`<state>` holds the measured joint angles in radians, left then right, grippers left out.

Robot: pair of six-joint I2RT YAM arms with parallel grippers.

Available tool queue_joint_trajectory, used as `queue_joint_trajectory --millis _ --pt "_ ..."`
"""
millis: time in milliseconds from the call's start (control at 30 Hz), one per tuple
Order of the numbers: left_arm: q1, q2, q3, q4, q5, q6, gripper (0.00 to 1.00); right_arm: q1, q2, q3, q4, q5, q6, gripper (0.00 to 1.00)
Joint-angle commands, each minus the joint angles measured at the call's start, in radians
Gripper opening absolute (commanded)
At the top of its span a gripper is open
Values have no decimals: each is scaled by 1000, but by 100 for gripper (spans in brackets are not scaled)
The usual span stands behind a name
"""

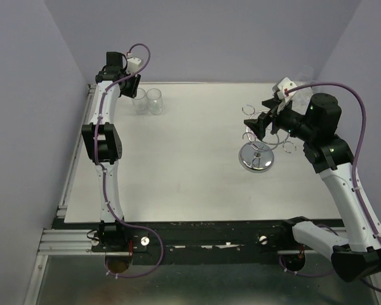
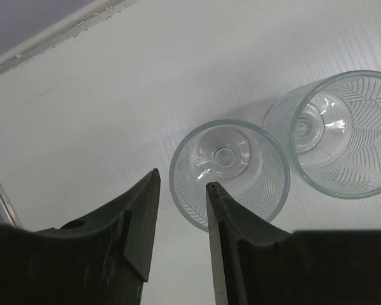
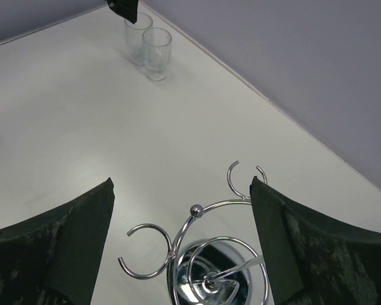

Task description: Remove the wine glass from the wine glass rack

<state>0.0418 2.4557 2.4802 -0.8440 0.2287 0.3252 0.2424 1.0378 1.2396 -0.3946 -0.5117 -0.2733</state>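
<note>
Your left gripper [image 2: 183, 180] is released, its jaws a little apart at the rim of a wine glass and gripping nothing. The wine glass [image 2: 241, 159] stands upright, one edge of its rim between the fingertips, with a second glass [image 2: 343, 133] just beside it. Your right gripper [image 3: 181, 181] hangs wide open above the wine glass rack [image 3: 206, 279], whose hooks show no glass. Expect the patterned glass to be light, rigid, slick and brittle, so take it gently around the bowl.
</note>
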Motion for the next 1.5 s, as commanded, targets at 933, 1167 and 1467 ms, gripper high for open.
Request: queue_joint_trajectory --millis 933,1167,1467 --pt "-34 -796 -565 299 -118 -365 99 -9 215 393 -400 738 232 100" --pt "-71 -886 -682 293 -85 -359 99 -9 189 347 -377 774 270 100" --pt "-120 -974 -816 278 -78 -354 99 -9 197 320 -322 762 309 100"
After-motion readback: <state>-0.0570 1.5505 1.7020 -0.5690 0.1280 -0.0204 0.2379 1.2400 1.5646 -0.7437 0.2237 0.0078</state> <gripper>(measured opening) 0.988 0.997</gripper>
